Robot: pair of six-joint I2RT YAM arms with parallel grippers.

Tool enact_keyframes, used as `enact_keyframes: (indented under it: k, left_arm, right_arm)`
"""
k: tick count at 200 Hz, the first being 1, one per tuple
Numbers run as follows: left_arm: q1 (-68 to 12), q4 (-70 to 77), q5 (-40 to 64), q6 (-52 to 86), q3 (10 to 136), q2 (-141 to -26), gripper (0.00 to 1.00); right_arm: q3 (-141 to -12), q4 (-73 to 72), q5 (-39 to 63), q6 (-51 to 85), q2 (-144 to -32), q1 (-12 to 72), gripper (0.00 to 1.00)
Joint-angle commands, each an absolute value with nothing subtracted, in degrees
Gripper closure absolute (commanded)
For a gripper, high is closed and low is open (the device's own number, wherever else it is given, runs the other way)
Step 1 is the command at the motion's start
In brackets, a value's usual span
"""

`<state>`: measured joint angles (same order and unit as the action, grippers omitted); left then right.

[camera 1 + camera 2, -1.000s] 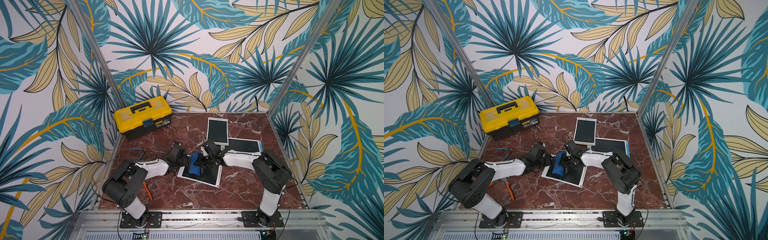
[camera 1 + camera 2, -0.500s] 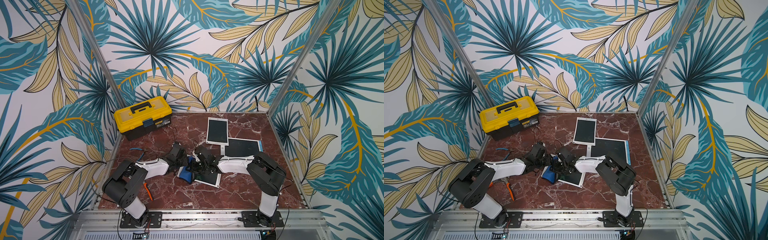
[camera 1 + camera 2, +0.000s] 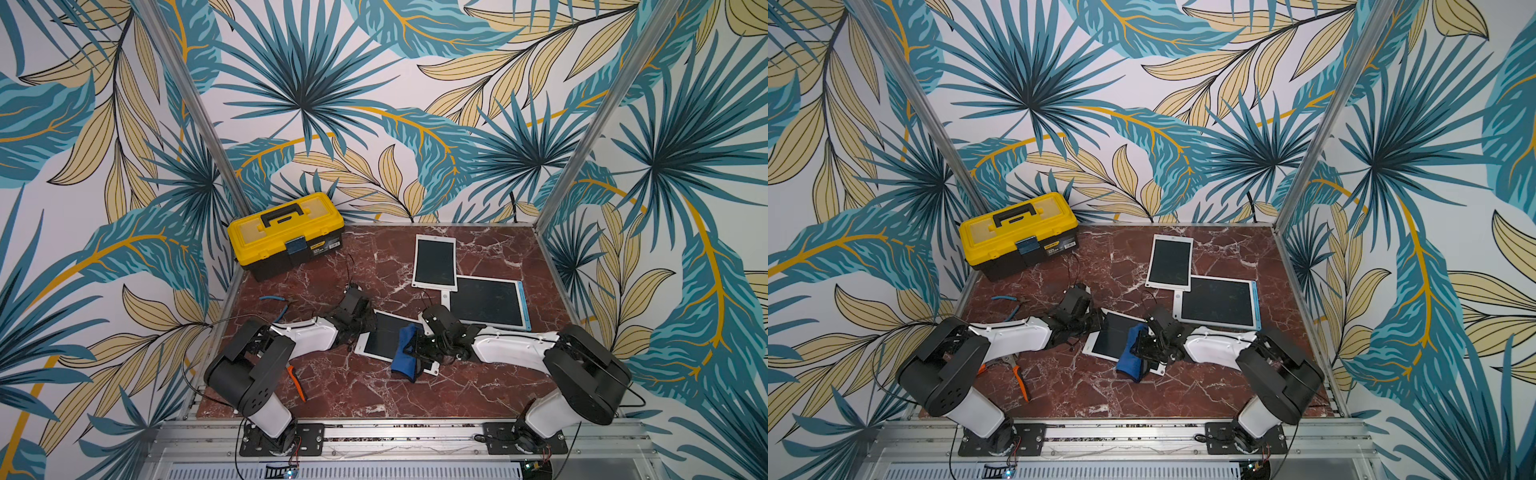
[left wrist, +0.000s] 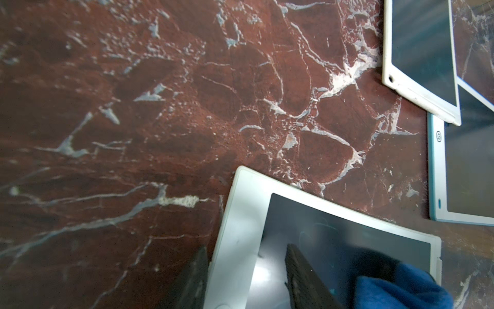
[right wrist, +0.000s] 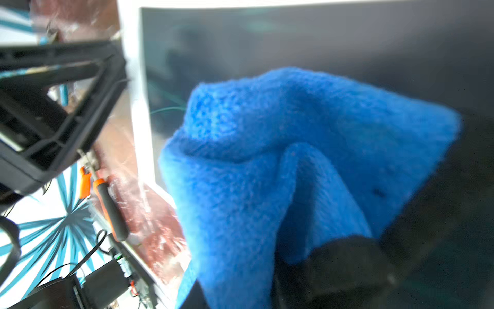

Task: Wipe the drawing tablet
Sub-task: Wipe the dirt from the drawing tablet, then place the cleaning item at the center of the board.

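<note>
Tablet rim between left jaws

Three walls carry teal and tan palm-leaf wallpaper, joined at aluminium corner posts. Table surface: dark red marble, white veining, evenly lit. Aluminium rail along front edge.

Three drawing tablets are counted: a near tablet, a far tablet and a blue-edged tablet. One blue cloth and one yellow toolbox are seen. Two pliers are counted, blue-handled pliers and orange-handled pliers.
</note>
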<state>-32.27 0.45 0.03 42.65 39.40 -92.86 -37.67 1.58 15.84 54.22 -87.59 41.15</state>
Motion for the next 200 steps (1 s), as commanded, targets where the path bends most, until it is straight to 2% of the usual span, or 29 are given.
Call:
enact_keyframes:
  k: [1, 46, 82, 100, 136, 149, 164, 200]
  left_arm:
    - [-33.0, -16.6, 3.6, 43.9, 34.5, -96.9, 0.5]
    - [-33.0, -16.7, 4.6, 43.5, 34.6, -96.6, 0.5]
    - [-32.1, -16.8, 6.1, 43.2, 34.2, -95.4, 0.49]
    - [-31.1, -16.8, 7.2, 42.9, 34.4, -95.7, 0.49]
    - [-30.8, -16.9, 8.0, 42.5, 35.2, -95.4, 0.5]
    - [-30.9, -16.9, 8.1, 42.6, 35.2, -95.2, 0.5]
    - [-30.8, -16.9, 8.0, 42.5, 35.1, -95.2, 0.5]
    - [-30.8, -16.9, 8.1, 42.5, 35.2, -95.9, 0.5]
  right_arm:
    - [-32.8, 11.8, 14.1, 51.6, -82.3, 38.3, 0.71]
    - [-34.7, 24.8, 14.7, 47.5, -70.2, 34.0, 0.7]
    - [-39.1, 42.9, 4.9, 42.2, -59.5, 30.8, 0.68]
    - [-39.6, 49.4, 1.7, 41.1, -57.9, 29.1, 0.68]
    - [-37.5, 53.1, 0.2, 42.8, -55.9, 28.4, 0.69]
    - [-36.9, 53.6, -1.7, 43.7, -54.5, 28.3, 0.62]
    - [-36.6, 53.8, -3.1, 44.3, -53.5, 28.3, 0.48]
    - [-37.3, 51.2, -1.6, 43.3, -53.1, 28.2, 0.48]
